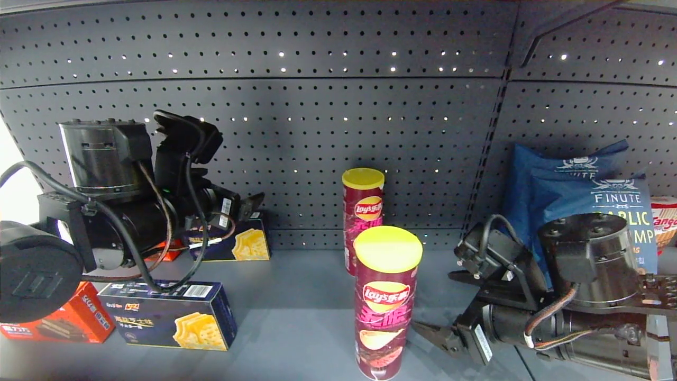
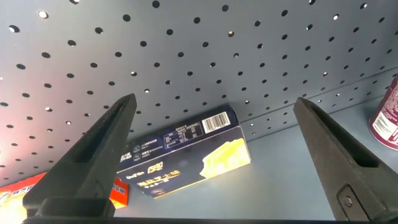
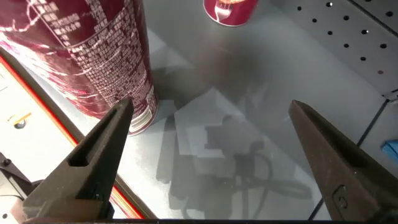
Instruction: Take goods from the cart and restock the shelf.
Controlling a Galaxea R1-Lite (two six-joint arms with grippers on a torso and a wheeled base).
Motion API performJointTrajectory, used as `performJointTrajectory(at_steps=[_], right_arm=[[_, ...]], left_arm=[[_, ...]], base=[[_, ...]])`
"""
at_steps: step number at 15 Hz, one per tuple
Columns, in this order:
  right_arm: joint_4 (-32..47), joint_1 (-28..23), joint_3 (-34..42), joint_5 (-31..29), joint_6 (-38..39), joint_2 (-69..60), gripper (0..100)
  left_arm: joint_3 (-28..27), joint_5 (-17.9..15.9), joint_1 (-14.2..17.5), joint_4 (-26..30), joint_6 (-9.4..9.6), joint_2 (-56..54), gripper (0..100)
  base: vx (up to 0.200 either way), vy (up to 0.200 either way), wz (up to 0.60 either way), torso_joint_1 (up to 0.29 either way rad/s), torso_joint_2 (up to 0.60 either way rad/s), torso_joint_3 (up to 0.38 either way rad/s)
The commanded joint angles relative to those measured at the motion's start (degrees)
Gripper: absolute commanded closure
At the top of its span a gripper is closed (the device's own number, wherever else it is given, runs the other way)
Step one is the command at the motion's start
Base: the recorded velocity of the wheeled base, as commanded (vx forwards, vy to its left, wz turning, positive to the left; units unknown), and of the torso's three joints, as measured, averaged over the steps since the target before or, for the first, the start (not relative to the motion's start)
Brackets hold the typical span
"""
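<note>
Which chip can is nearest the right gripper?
The front can, right beside the right gripper; the back can stands behind it, near the pegboard.

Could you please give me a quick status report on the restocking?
Left gripper open, empty, facing rear cracker box. Right gripper open, empty, beside front chip can, upright on shelf. Second can behind; nothing blocking.

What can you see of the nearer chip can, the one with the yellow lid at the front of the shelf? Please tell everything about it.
The nearer can is a tall round tube, dark red with a printed label and pictures of chips. It looks like cardboard, and a flat yellow lid that looks like plastic closes it. It stands upright on the grey shelf near the front edge. A second can stands behind it, apart from it. The open right gripper is low beside its base and seems not to touch it.
</note>
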Motion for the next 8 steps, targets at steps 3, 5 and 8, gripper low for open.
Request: performJointTrajectory(at_steps=[3,5,8], right_arm=[[0.0,0.2,-0.6,0.0,0.0,1.1,0],[0.0,0.1,-0.6,0.0,0.0,1.1,0],[0.0,0.2,-0.3,0.0,0.0,1.1,0]], left_arm=[[0.0,-0.1,0.4,0.0,-0.01,0.1,0],[0.0,-0.1,0.4,0.0,-0.01,0.1,0],[0.0,-0.1,0.4,-0.1,-0.01,0.1,0]], base=[[0.000,0.000,0.00,0.000,0.00,0.000],[0.000,0.000,0.00,0.000,0.00,0.000],[0.000,0.000,0.00,0.000,0.00,0.000]])
